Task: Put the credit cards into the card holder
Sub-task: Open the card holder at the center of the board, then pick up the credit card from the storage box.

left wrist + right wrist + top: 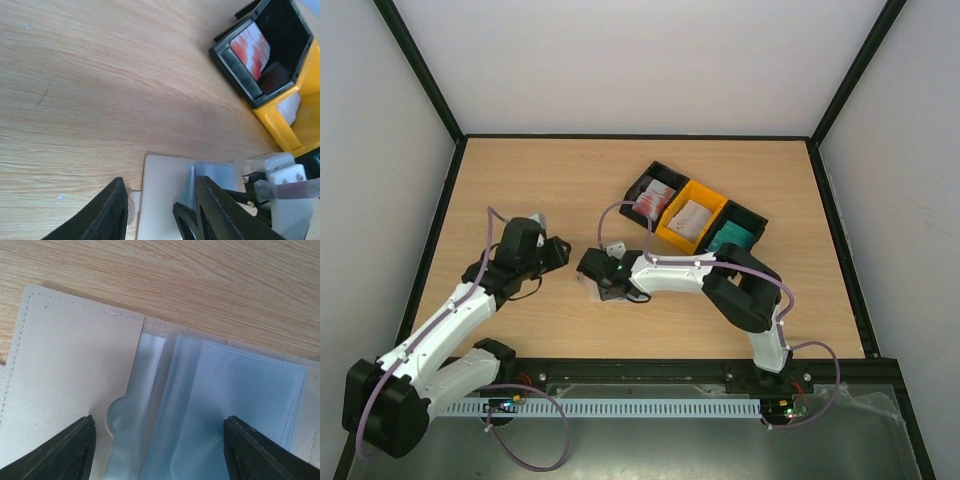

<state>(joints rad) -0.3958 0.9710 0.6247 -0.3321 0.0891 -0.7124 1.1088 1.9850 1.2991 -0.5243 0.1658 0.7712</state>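
Observation:
The card holder (70, 375) lies open on the table, a beige flap on the left and clear plastic pockets (245, 400) on the right. My right gripper (160, 419) hovers open right over it, one finger on each side, holding nothing. My left gripper (160, 180) is also open, off to the left of the holder, raised well above the table. From above, only the right gripper is over the holder (587, 288). The credit cards sit in bins: white-and-red ones (657, 197), pale ones (688, 215), teal ones (732, 238).
A row of three open bins stands at the back right: black (650, 180), orange (705, 195), black (750, 215). In the left wrist view the first black bin (235, 65) and the orange bin (295, 125) are close by. A black frame borders the table.

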